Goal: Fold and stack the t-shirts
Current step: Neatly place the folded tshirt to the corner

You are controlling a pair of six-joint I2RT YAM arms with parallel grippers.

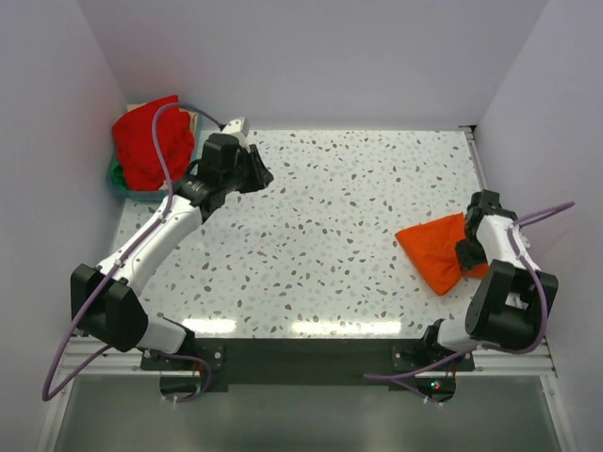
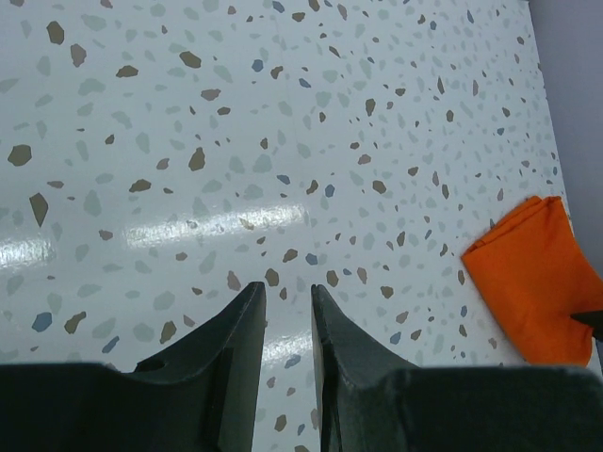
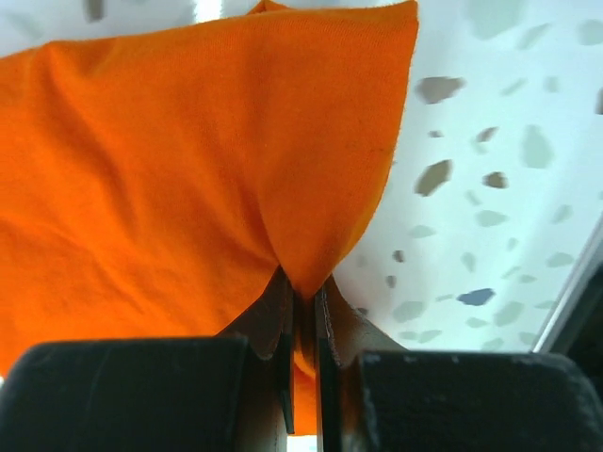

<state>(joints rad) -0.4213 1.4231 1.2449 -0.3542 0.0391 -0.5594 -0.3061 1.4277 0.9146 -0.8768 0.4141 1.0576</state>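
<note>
right gripper pinches the orange shirt, left gripper hangs empty

the right arm is bent back sharply from its base at the near right corner of the worktop. its wrist turns inward toward the left, low over the right edge. the right gripper is clenched on a fold of the orange t-shirt, and in the wrist view the cloth rises out of the closed jaws in a tight pleat and fans out above them. the shirt lies as a bunched, roughly folded packet near the right edge, about midway between the near and far sides. its left part rests on the worktop and its right part is caught at the fingers.

the left arm reaches from its base at the near left corner diagonally up toward the far left corner, with its elbox low and its wrist pointing right. the left gripper holds nothing. its jaws stand parted by a narrow gap, with bare speckled surface showing between them. it seems to hover just above the worktop rather than touch it, though the views do not settle that.

the red t-shirt sits heaped in the basket at the far left corner, just behind the left wrist and well apart from the orange one.
</note>
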